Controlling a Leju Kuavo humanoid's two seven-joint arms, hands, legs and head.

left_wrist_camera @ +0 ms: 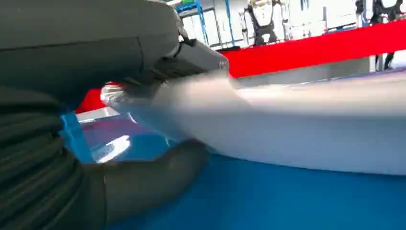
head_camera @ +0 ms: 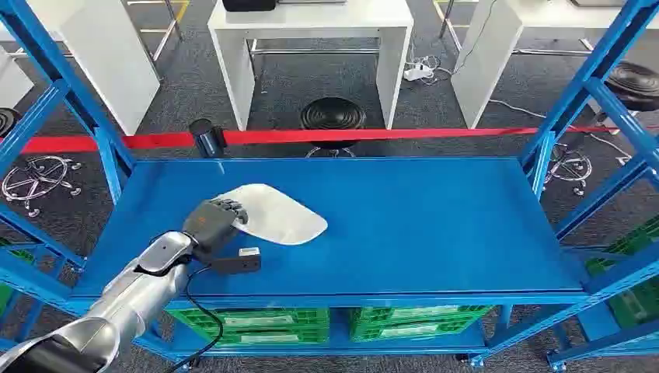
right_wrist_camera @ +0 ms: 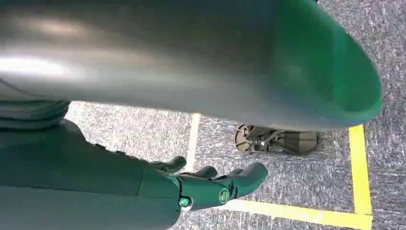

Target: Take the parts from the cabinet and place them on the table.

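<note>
Lying flat, the white part (head_camera: pixel 276 214) runs left-right on the blue shelf (head_camera: pixel 435 225), left hand (head_camera: pixel 215 221) fingers clasping its left end.

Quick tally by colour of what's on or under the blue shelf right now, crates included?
White part, on the blue shelf, with the left hand on its edge: 1
Green crates under the shelf: 4
Total: 5
</note>
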